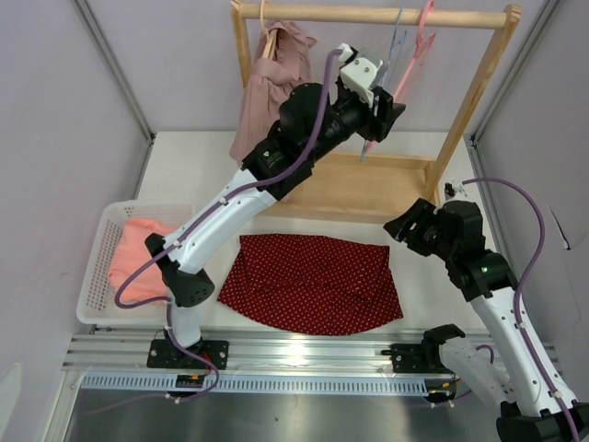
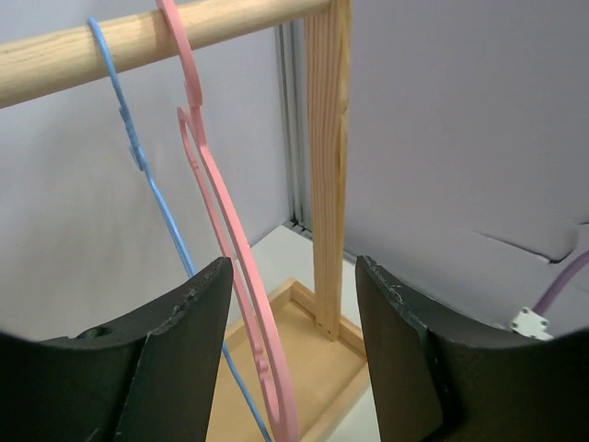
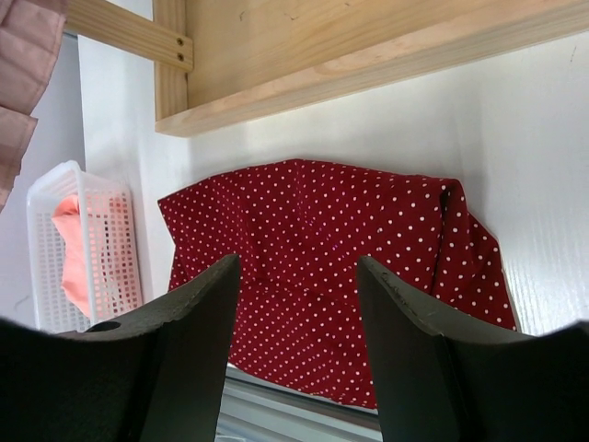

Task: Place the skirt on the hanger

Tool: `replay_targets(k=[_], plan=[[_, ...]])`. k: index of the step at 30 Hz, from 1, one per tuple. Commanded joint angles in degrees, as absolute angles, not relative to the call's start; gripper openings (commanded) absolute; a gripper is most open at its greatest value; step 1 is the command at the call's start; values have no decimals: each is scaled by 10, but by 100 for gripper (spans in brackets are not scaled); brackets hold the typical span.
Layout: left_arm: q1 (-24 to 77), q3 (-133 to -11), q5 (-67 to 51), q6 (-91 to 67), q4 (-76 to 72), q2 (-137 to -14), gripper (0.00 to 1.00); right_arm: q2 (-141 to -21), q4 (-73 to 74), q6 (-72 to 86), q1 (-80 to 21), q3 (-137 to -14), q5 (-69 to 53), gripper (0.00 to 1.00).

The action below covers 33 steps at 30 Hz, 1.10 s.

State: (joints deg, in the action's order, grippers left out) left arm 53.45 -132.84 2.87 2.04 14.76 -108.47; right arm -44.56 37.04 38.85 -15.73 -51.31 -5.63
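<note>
The skirt (image 1: 313,283) lies spread flat on the table, in the middle of its width and close to the near edge, just beyond the rail that carries the arm bases. It is deep red with small white dots all over. The far edge is straight and shorter, and the near edge is wider and curves outward, so the cloth makes a fan shape. In the right wrist view its right side is folded over on itself in a soft ridge, and the rest has only shallow creases.

The pink hanger (image 1: 416,46) hangs from the wooden rail (image 1: 368,16) at the far edge, beside a blue hanger (image 1: 396,37). The left gripper (image 2: 293,267) is raised high at that rail with its jaws spread wide. Seen from its wrist camera, the pink hanger runs down through the gap (nearer one finger, though whether it touches I cannot tell).

The right gripper (image 3: 299,267) hovers above the table toward the right edge, jaws apart and holding nothing, with the skirt below and to its left.

A dusty-pink garment (image 1: 267,92) hangs at the rail's left end. A white basket (image 1: 97,276) at the left edge holds a coral cloth (image 1: 138,249).
</note>
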Motion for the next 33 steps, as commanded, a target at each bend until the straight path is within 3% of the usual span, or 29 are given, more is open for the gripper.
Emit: replay_targets(k=[1,33], plan=[[535,-1312,23,84,60,-1092,61,-435,357,372,-154,-508,-69,59],[526,-1336,73,134,47,-1179,60,-408,369,350,-126,-483,-92,59]])
